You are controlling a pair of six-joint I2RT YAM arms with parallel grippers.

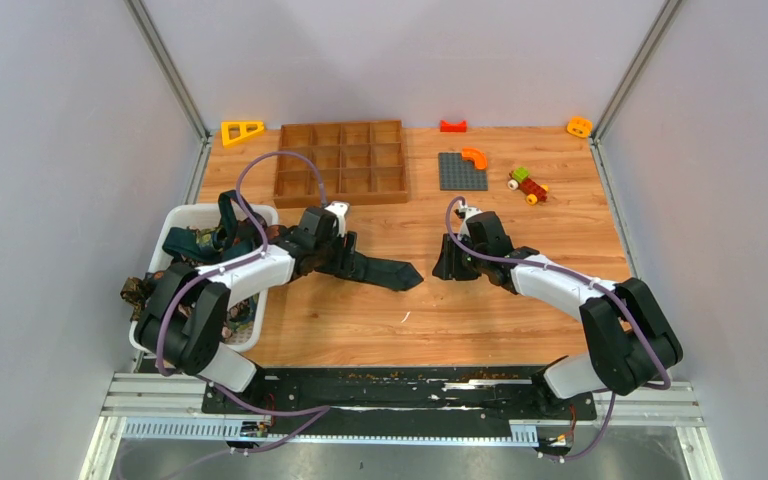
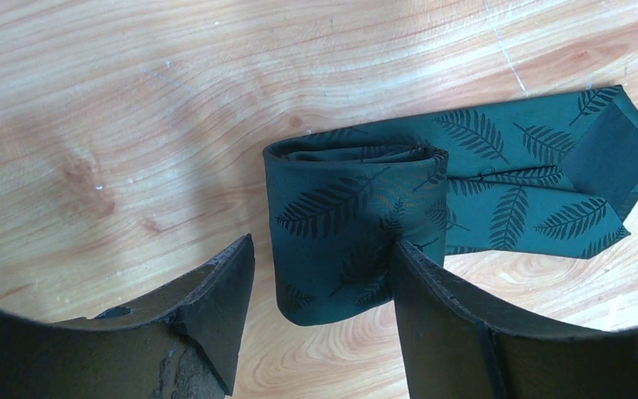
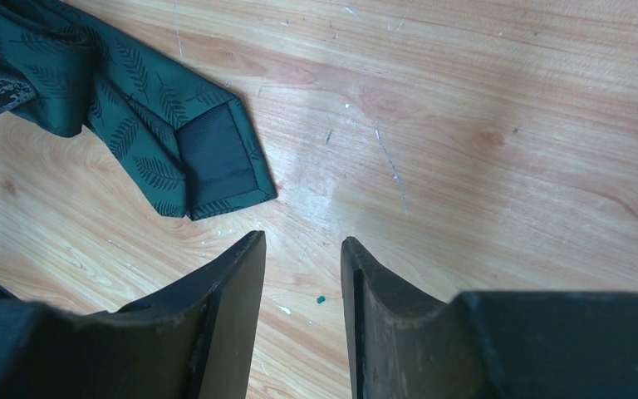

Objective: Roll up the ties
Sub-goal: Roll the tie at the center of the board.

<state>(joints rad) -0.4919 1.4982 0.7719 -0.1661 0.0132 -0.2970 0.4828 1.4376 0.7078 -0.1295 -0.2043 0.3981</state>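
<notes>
Well, my left claw (image 2: 322, 245) stands spread astride the half-rolled tie (image 2: 357, 208) on the bench (image 2: 91, 100), tail trailing ahead-right. Soft, light, slippery cloth, I'd judge: pinch across the coil's flat sides. Right claw (image 3: 303, 241) is parted, holding nothing.

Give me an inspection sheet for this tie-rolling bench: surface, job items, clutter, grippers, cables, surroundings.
Surface: wooden table, light scratches and small specks.
Job's things: dark green leaf-print tie partly wound into a roll, pointed end flat on the table; more ties heaped in the white bin.
Clutter: compartment tray, grey baseplate with orange curved piece, brick car, yellow triangle, red piece, orange piece.
Grippers: left gripper open, fingertips at the roll; right gripper open, nothing between its fingers.
Cables: purple cables loop along both arms.
Surroundings: grey walls, metal rail.
</notes>
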